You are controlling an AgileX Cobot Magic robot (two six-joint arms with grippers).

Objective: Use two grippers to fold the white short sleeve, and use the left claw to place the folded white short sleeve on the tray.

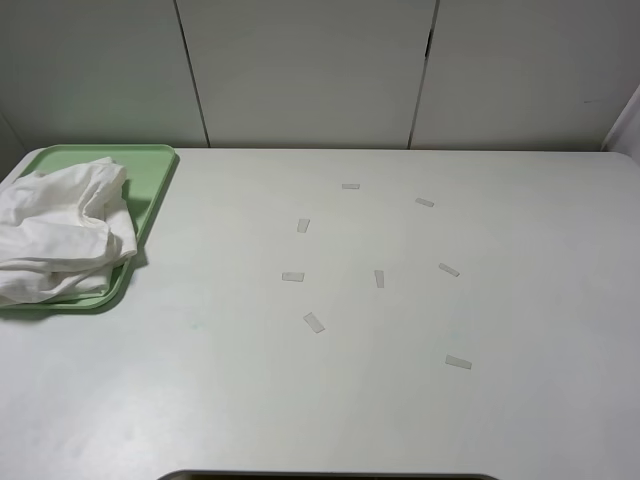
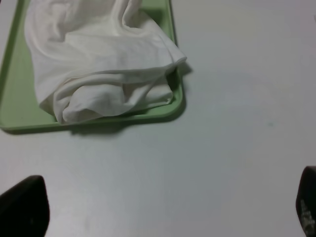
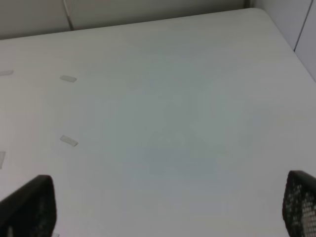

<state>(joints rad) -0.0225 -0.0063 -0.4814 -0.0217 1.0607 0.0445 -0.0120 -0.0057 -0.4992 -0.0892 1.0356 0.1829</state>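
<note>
1. White short sleeve (image 1: 60, 230): lies in a loose, rumpled bundle on the tray (image 1: 150, 165) at the far left of the table (image 1: 400, 400); one edge hangs over the tray's right rim. No tidy fold shows, and neither the chest print nor the neck label is visible.
2. Left pincer (image 2: 163, 210): wide open and empty, only its two dark tips showing at the edges of the left wrist view; it hovers over bare table just beside the tray, apart from the cloth.
3. Right pincer (image 3: 168, 207): likewise spread wide and empty, over the right part of the table, well apart from the garment.
4. Tape strips (image 1: 314, 322): small pale pieces scattered over the middle of the table.
5. Progress, as judged: the garment rests on the tray and both pincers have let go, so placement appears complete; only the fold's neatness remains doubtful.
</note>
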